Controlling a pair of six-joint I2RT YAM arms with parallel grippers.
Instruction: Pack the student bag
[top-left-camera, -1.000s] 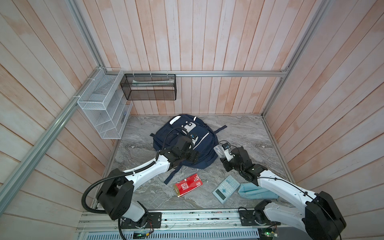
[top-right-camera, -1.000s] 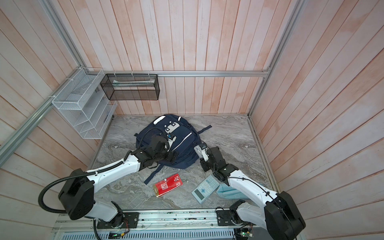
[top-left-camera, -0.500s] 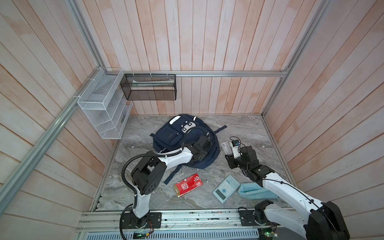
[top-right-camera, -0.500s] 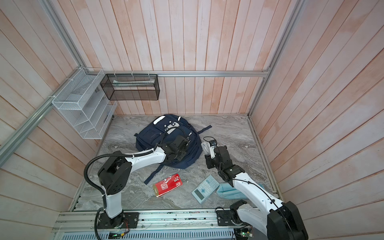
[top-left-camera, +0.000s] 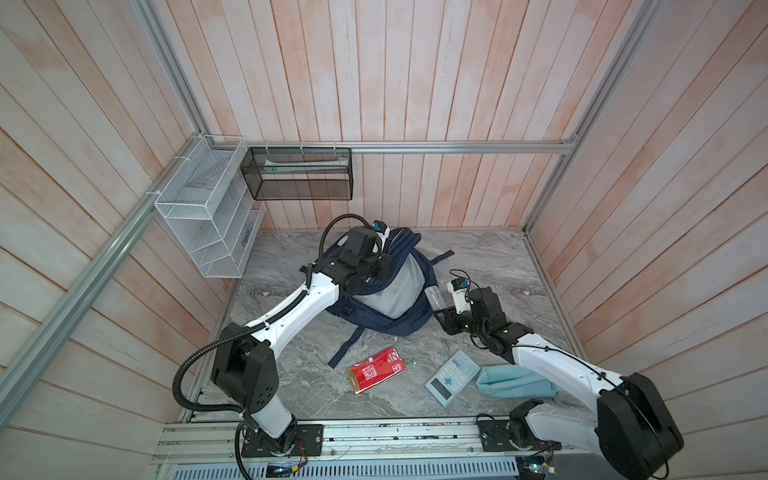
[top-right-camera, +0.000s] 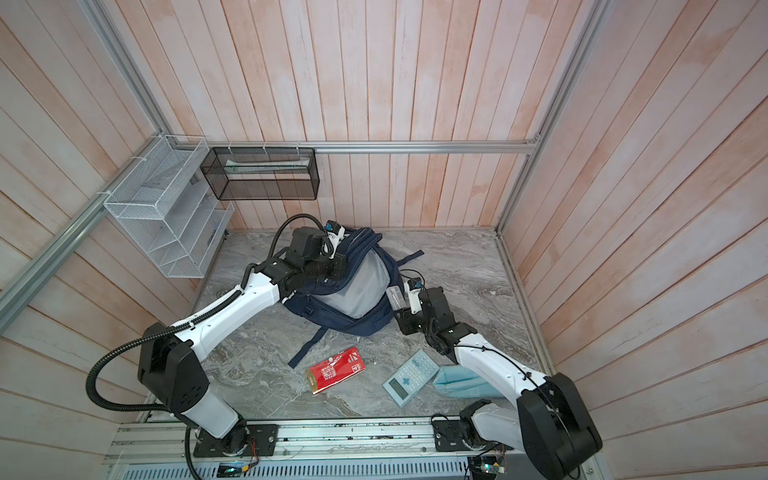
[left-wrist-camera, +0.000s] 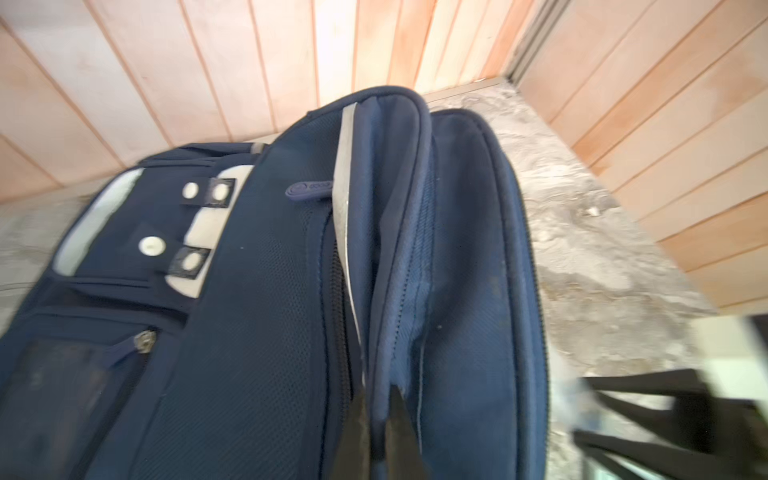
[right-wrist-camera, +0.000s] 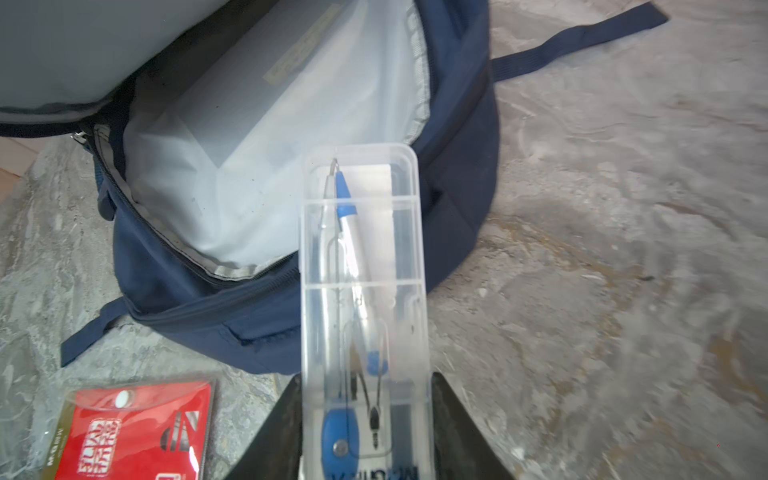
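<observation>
Resting toward the back of the grey marbled bench (top-left-camera: 478, 257), the student bag (top-left-camera: 399, 324) lies with its main flap raised and its pale lining showing. The left tool (left-wrist-camera: 379, 419) is clamped on the flap's edge; it should hold that edge high and taut so the mouth gapes. The right tool (right-wrist-camera: 365, 399) grips a clear compass case (right-wrist-camera: 361, 249), pointed end-first just short of the opening. A slow, level slide past the zip rim looks best.
</observation>
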